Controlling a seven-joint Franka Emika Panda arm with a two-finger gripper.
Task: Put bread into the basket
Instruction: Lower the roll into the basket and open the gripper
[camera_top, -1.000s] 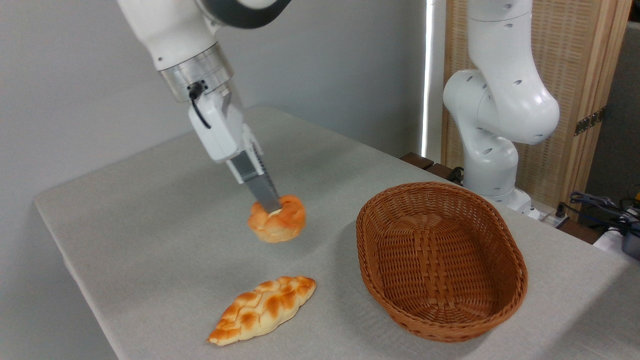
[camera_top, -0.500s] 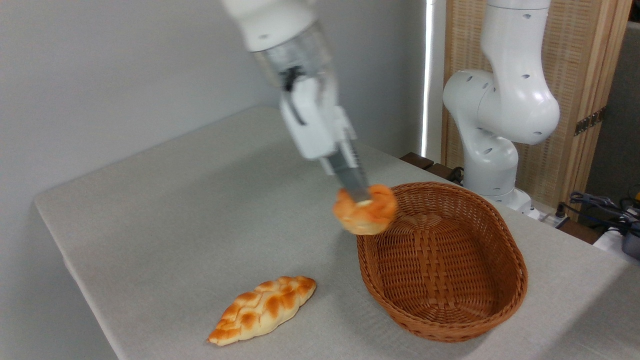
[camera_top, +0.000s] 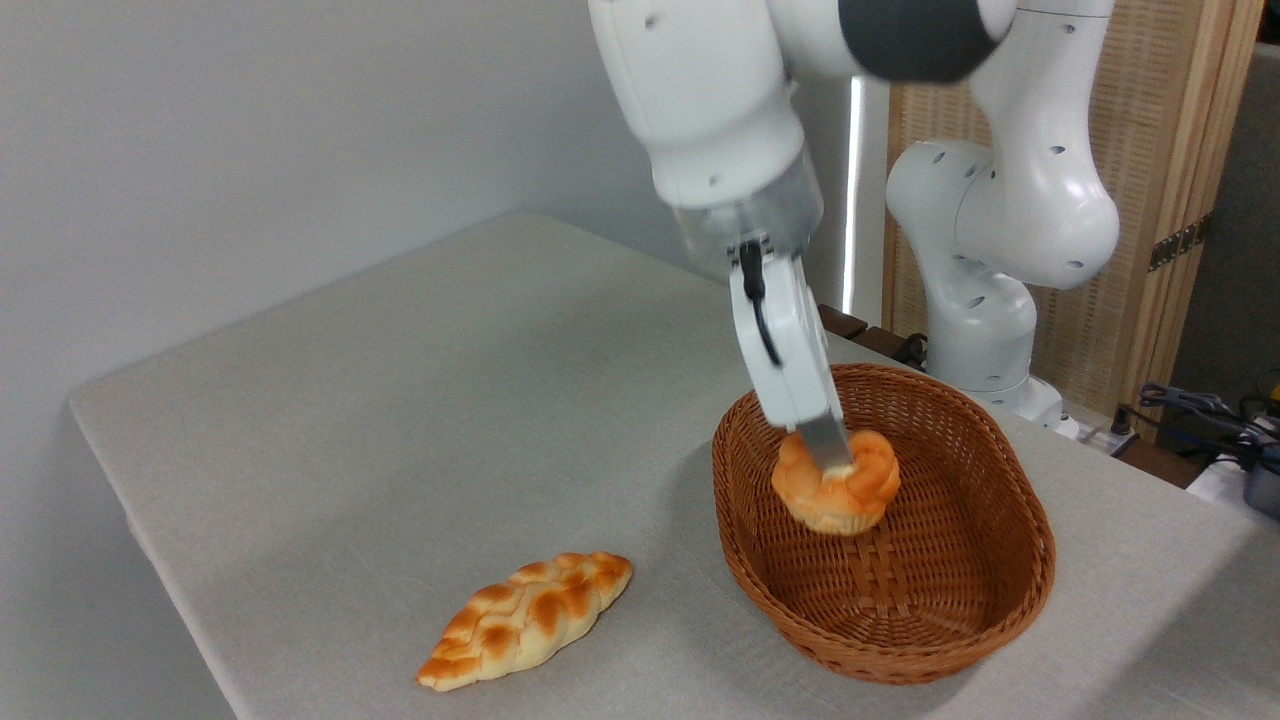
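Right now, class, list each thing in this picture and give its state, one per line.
Gripper: shut on the bun, tilted over the basket.
Bun: held, inside the basket's rim; whether it touches the bottom is unclear.
Basket: upright on the table.
Braided loaf: lying flat on the table, untouched.

Single fixed view, set above one table corner

The table (camera_top: 400, 400) is seen from a raised, fairly near position, looking down and across toward the wall (camera_top: 250, 130) and the arm's base (camera_top: 990, 330); no second view is given.
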